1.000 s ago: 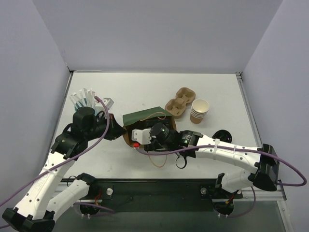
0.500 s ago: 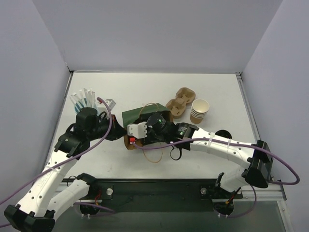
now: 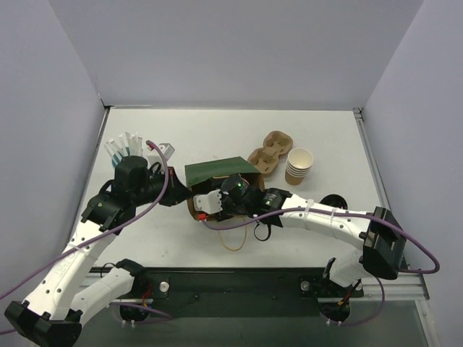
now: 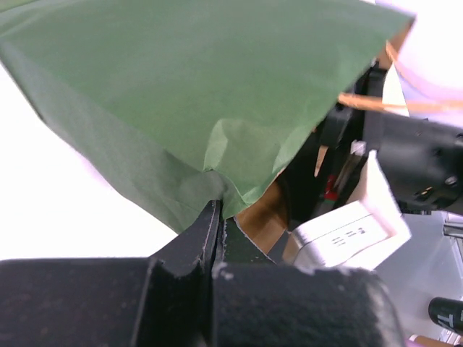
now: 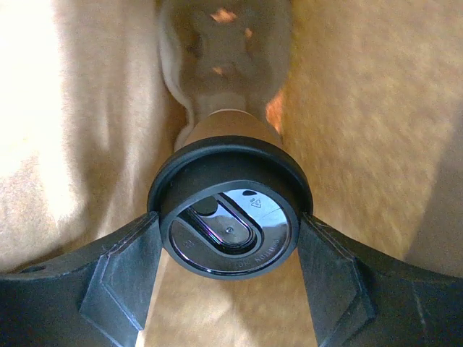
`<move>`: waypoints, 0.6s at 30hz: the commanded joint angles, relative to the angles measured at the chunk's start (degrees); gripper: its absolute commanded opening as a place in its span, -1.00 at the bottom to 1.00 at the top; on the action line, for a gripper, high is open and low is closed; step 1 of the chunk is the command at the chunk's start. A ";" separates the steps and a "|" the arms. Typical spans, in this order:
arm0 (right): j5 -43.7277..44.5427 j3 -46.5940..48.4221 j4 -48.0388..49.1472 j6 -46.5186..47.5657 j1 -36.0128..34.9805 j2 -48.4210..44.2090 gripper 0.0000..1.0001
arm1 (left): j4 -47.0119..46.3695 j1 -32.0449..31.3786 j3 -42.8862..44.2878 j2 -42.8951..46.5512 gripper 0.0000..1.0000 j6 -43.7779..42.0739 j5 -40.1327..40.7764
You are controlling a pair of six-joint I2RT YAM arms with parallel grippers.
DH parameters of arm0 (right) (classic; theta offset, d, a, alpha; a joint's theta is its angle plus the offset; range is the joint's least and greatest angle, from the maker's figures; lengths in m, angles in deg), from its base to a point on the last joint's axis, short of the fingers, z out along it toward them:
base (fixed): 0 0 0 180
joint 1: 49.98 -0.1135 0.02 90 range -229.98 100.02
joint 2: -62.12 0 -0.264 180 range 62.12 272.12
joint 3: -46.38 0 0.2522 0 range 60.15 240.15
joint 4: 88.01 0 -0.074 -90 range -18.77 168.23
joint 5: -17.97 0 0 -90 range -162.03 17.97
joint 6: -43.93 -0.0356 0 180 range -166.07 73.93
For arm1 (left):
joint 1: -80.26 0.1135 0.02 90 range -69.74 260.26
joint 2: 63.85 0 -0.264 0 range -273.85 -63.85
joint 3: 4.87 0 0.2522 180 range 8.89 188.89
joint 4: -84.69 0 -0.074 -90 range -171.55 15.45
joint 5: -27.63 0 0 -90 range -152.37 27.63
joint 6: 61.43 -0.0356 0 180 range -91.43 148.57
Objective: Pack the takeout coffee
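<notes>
- Near edge first: your right gripper (image 5: 230, 238) is clamped on the takeout coffee (image 5: 230, 210), the small brown kraft paper cup with a round black plastic lid. One finger presses on each side of the lid's rim.
- Over the last second that wrist lifted, swung left and came down. It now sits in the mouth of the green paper bag (image 3: 217, 172), mid-bench and a little left of centre.
- So the cup is inside: the wrist camera shows tan paper walls all round it.
- Your left gripper (image 4: 215, 217) is pressed together on a crumpled fold of the bag's rim. It has crept toward the far edge, and the mouth now stands open.
- My read: the insertion is nearly done, with lowering and letting go still ahead.
- Watch out: from above, the cup is hidden under the wrist and the bag. The depths of the bag are a blur, so I can't tell whether the cup's base is resting on anything.
- Further back, right of centre, the moulded brown pulp cup carrier (image 3: 268, 153) and the stack of tan paper cups (image 3: 299, 166) haven't budged.
</notes>
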 commanded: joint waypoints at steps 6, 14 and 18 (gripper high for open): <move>-1.41 -2.94 4.83 3.32 0.37 -3.39 -0.08 | 1.50 0.25 2.66 0.21 -1.00 0.52 0.31; 1.05 -3.91 5.18 5.17 0.63 -2.34 -0.08 | 2.56 0.34 2.83 0.73 -1.00 -0.71 0.74; 0.88 -3.91 5.09 6.22 0.98 -2.33 -0.08 | 1.94 0.34 2.74 0.56 -1.00 -0.27 0.48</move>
